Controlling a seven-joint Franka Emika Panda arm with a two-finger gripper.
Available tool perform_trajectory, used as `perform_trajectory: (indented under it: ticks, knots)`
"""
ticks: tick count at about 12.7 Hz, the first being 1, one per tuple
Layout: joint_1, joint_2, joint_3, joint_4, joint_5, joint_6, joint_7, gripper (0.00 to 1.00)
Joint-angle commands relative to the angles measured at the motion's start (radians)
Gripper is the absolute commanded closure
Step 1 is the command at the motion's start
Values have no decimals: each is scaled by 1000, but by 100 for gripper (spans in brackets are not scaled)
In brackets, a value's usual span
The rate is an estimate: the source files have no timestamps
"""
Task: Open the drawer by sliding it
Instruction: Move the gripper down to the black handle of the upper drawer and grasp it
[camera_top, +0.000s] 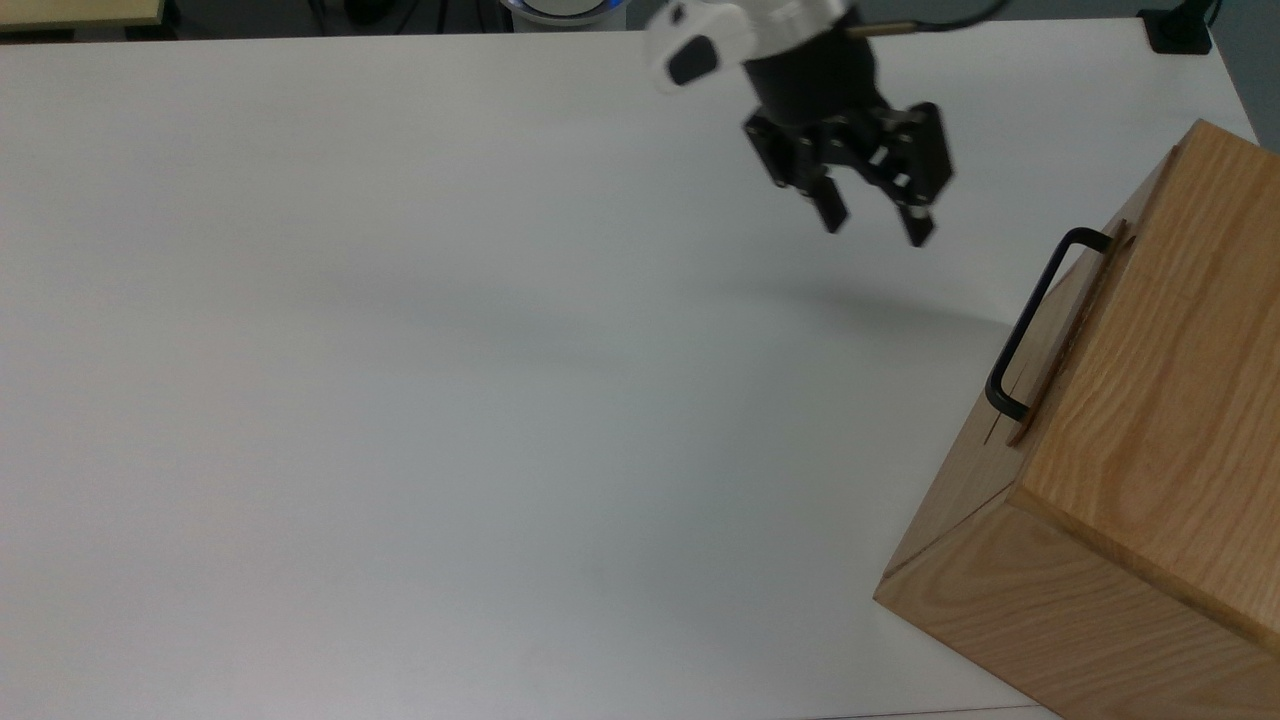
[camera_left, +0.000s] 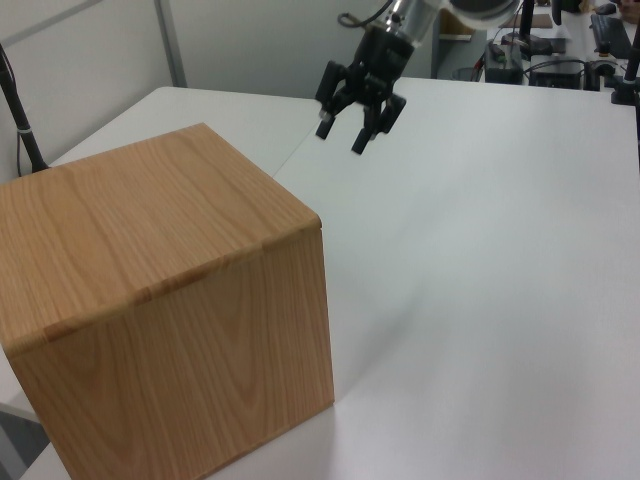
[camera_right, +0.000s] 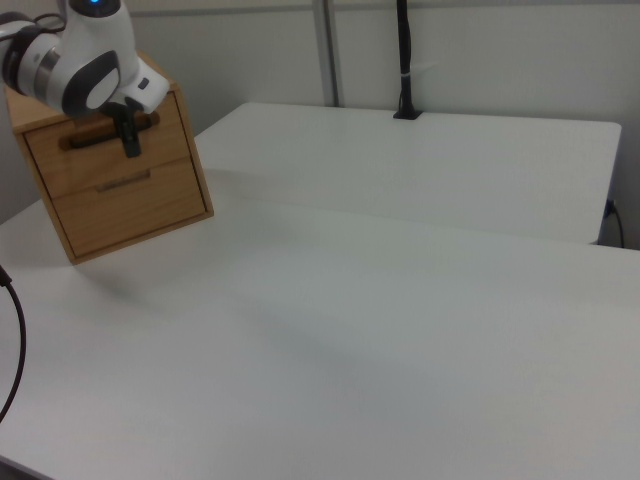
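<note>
White tabletop spreads wide and bare across the top view, with a second white table butted against it at the left view's left edge. Grey partition walls stand behind in the left view and the right view, and a black pole rises from the far table edge in the right view.

An oak cabinet sits at the top view's right edge, turned at an angle. The drawer is in the cabinet's upper front, its thin front panel sitting very slightly proud of the cabinet face, close to shut. Its black bar handle juts out toward the open tabletop. In the right view the cabinet stands at the far left, showing two drawer fronts one above the other; the upper one is partly hidden by the robot's arm. In the left view the cabinet shows plain wooden sides and top, nearest the camera.

The gripper hangs above the table, up and to the left of the handle in the top view, well apart from it. Its two black fingers are spread with a clear gap between them, holding nothing. In the left view the gripper hovers beyond the cabinet, fingers pointing down. Nothing lies on the table between gripper and handle.
</note>
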Motion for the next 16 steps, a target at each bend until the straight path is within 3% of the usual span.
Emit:
perform_trajectory:
  ticks: [1,7,9,14,16]
  knots:
    - [56,95,-12,96,15,38,38,23]
    - [102,206,6,188,13,190,61,28]
    - [114,232,6,210,11,191,57,44]
    - [121,237,6,212,8,190,26,96]
    - [121,232,5,209,7,190,26,100]
